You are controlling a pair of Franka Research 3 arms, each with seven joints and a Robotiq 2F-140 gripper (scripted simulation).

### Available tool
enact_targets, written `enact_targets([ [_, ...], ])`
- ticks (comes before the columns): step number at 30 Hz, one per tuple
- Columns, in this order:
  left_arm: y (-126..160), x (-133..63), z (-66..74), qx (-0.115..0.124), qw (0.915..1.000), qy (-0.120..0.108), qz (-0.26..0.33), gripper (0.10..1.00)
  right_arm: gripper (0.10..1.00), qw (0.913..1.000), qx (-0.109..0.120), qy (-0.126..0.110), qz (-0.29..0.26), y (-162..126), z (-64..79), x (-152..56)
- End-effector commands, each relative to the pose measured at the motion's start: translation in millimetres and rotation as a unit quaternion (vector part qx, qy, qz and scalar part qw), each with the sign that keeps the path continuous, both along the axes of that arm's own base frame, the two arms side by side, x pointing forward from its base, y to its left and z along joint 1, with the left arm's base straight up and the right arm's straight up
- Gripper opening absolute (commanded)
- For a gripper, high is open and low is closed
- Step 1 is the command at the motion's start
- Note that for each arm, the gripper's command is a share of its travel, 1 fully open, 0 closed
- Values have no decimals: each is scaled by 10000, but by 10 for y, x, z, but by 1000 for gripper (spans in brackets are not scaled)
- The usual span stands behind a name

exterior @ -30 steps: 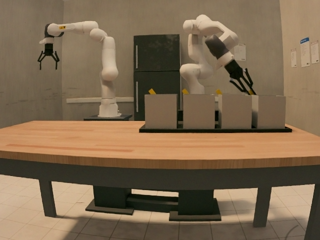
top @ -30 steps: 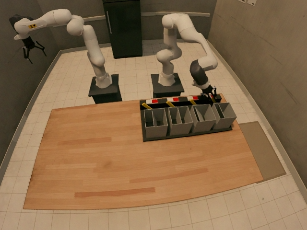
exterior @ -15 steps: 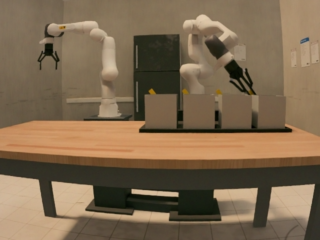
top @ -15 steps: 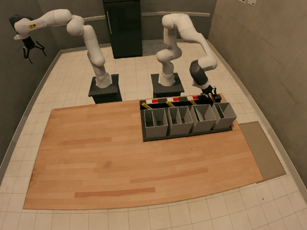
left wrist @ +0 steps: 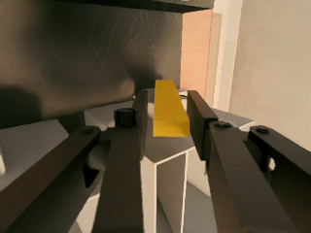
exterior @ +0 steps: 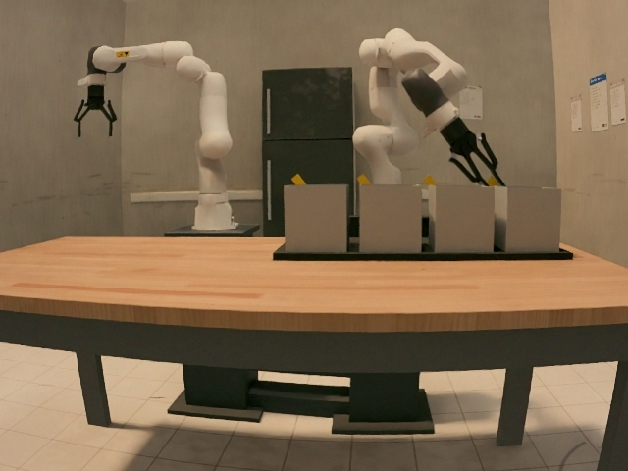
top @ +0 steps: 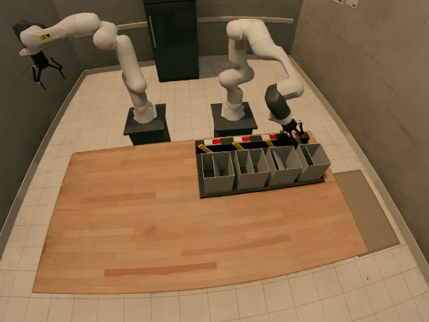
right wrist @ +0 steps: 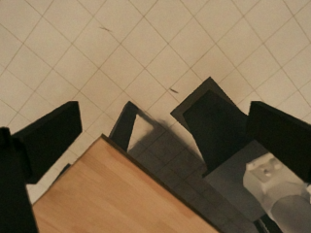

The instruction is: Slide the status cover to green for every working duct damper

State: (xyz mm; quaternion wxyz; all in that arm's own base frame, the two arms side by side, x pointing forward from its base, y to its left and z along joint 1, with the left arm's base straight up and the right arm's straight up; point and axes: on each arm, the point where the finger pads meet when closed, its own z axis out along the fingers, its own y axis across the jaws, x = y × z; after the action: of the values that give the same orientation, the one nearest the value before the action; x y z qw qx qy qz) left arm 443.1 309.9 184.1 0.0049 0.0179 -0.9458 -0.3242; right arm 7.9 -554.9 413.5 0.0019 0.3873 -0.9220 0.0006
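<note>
Our left jaws (top: 297, 140) (exterior: 494, 183) stand slightly apart around the yellow lever (top: 299, 140) (exterior: 492, 181) (left wrist: 170, 109) of the rightmost damper (top: 314, 166) (exterior: 533, 220), gripping nothing. Right jaws (top: 54, 83) (exterior: 94, 135) spread wide, well left. All four dampers sit far right on the bench (top: 155, 221) (exterior: 228, 279) (right wrist: 112, 194).

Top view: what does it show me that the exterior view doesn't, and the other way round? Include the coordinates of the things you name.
Only the top view: the red markings (top: 245, 139) on the sliders, and the insides (top: 223, 162) (left wrist: 171, 194) of the dampers.

Only the exterior view: the table legs (exterior: 512, 405) (right wrist: 122, 125) and the blue-headed sheet (exterior: 599, 103) on the wall.

Both: the four dampers (top: 218, 183) (exterior: 391, 218) (left wrist: 165, 146), their yellow levers (top: 237, 145) (exterior: 362, 179) (left wrist: 172, 109), the fridge (top: 176, 41) (exterior: 306, 101), the left gripper (top: 296, 137) (exterior: 492, 183) (left wrist: 166, 105) at the lever farthest from the right gripper (top: 53, 84) (exterior: 94, 134) (right wrist: 164, 116), and that right gripper, open.
</note>
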Motion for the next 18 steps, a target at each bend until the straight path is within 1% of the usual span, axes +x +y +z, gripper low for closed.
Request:
enact_targets([
  [1, 7, -16, -10, 14, 10000, 9, 26, 303, 1000, 10000, 13, -15, 25, 5, -6, 4],
  [12, 5, -16, -7, 14, 10000, 9, 26, 303, 1000, 10000, 13, -15, 25, 5, -6, 4],
  [18, -41, -14, 52, 14, 10000, 9, 26, 303, 1000, 10000, 13, -15, 25, 5, -6, 4],
])
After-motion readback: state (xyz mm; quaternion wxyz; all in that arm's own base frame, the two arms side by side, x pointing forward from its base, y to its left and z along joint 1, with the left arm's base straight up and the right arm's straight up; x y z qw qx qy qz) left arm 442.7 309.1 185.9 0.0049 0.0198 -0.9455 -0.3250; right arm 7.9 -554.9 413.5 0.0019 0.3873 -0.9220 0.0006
